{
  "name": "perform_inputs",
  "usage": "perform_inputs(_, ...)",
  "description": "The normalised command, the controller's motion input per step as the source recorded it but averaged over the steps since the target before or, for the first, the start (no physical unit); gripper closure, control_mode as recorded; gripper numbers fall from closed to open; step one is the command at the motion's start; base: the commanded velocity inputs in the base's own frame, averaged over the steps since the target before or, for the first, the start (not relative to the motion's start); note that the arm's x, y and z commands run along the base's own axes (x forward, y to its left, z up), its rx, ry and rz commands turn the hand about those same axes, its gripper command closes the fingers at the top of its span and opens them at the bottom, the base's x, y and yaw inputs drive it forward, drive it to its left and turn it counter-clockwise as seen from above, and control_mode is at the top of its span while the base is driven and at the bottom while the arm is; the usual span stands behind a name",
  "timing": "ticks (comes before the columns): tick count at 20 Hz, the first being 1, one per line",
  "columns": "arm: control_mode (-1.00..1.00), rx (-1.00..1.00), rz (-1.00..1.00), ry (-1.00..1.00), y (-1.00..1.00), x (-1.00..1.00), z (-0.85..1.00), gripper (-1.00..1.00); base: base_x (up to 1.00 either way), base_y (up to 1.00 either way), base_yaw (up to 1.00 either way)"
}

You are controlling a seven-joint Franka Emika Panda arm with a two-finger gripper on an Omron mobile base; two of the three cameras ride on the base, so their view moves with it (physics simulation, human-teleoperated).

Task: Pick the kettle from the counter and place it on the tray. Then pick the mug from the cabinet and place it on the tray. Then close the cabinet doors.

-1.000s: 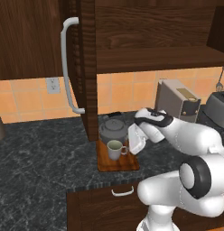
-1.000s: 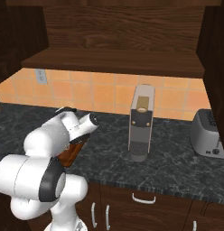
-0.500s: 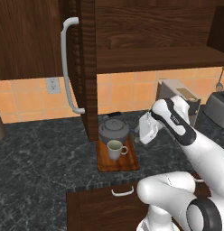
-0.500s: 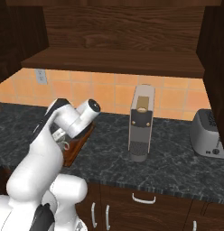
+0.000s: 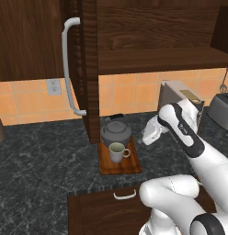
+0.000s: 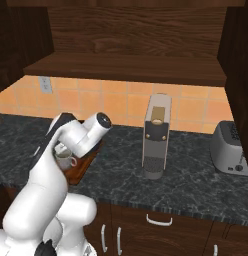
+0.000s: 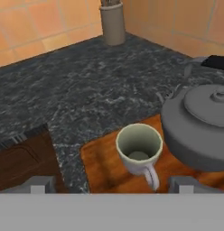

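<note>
Kettle (image 5: 116, 133) and mug (image 5: 117, 152) both stand upright on the tray (image 5: 127, 164), at centre of the left base view, mug in front of the kettle and just beside it; whether they touch I cannot tell. The tray sits on the dark bench (image 5: 42, 156), its long axis running from the front edge toward the wall. What is left, by my reading, is the cabinet doors.

Open cabinet door (image 5: 83, 69): tall, rigid wood panel standing edge-on above the tray's far end, long axis vertical. It should swing on its hinges with little resistance but will not flex. The sensible hold or push point is the curved grey bar handle (image 5: 70, 69), upper left of that view, also vertical. Risk: the arm sweeping across could knock the mug.

Mug handle points toward the bottom of the hand view (image 7: 152, 173); mug is light, likely ceramic and easily tipped.

Gripper (image 5: 145, 137) hangs right of the kettle, above the bench. The jaws hold nothing; tips at the hand view's bottom corners look wide apart.
</note>
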Motion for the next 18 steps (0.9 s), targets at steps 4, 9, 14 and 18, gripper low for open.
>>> perform_inputs(4, -1.00, 0.34, -0.46, 0.15, -0.70, -0.14, 0.21, -1.00, 0.00, 0.00, 0.00)
perform_inputs(9, -1.00, 0.26, -0.33, 0.00, -0.92, -0.33, 0.09, -1.00, 0.00, 0.00, 0.00)
perform_inputs(14, -1.00, 0.22, -0.28, 0.00, -0.89, -0.32, 0.10, -1.00, 0.00, 0.00, 0.00)
perform_inputs(18, -1.00, 0.21, -0.26, 0.00, -0.84, -0.31, 0.08, -1.00, 0.00, 0.00, 0.00)
